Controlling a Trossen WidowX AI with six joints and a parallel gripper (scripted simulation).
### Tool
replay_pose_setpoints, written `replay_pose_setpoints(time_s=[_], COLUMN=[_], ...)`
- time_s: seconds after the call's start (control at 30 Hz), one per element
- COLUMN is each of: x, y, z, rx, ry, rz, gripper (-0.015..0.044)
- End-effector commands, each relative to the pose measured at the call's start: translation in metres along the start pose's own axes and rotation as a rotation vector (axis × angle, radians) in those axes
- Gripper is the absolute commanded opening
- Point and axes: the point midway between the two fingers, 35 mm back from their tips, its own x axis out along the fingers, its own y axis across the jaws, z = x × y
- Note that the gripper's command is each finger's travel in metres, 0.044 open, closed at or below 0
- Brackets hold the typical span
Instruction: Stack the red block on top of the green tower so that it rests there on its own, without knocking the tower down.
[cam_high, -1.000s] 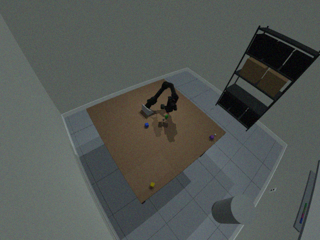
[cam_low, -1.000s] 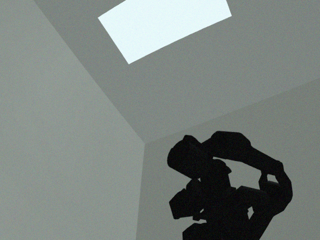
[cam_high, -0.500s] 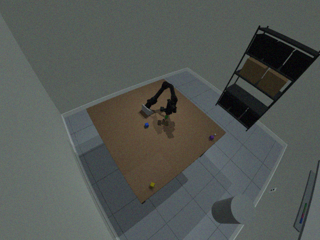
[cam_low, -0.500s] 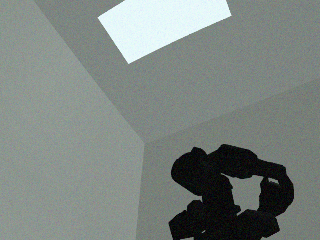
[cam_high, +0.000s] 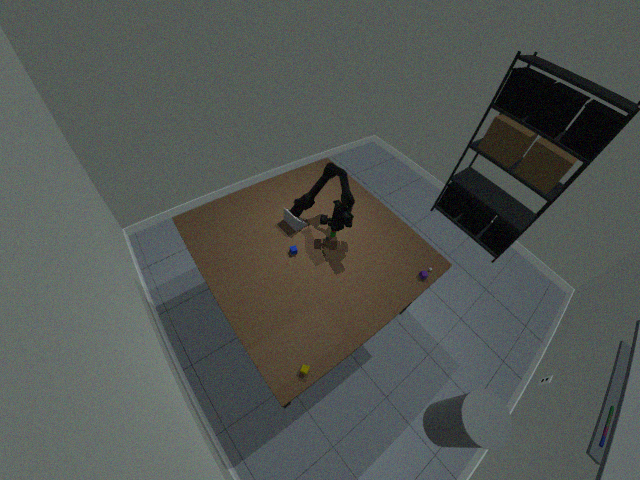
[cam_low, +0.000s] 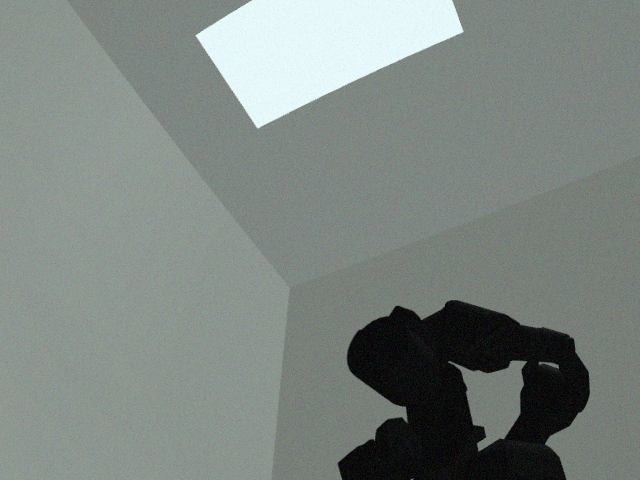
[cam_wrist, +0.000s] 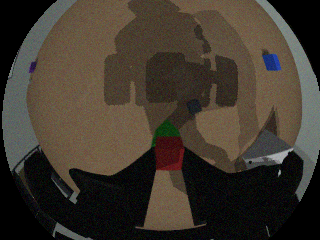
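Observation:
The red block (cam_wrist: 169, 154) is between the two black fingertips in the wrist view. My gripper (cam_wrist: 168, 151) is shut on it. The green tower (cam_wrist: 167, 130) shows directly beyond the red block in the wrist view, partly covered by it; whether they touch I cannot tell. In the top view a bit of the green tower (cam_high: 332, 234) shows just under the gripper, and the red block is hidden there. The exterior view shows only the dark arm, with neither block in sight.
A blue block (cam_high: 293, 250) (cam_wrist: 272, 62) lies on the wooden table top (cam_high: 310, 299). The grey-white bracket (cam_high: 294, 220) (cam_wrist: 267, 148) is by the arm's base. A small dark cube (cam_wrist: 194, 107) is near the tower. A purple block (cam_high: 423, 274) and a yellow block (cam_high: 304, 369) lie near the edges.

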Motion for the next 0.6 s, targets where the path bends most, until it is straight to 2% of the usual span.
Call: replay_pose_setpoints(time_s=[0.0, 0.57], x=[0.0008, 0.0006], y=[0.0001, 0.0001], z=[-0.0005, -0.0005], rx=[0.004, 0.004], ry=[0.003, 0.003], rz=[0.004, 0.004], gripper=[0.0, 0.0])
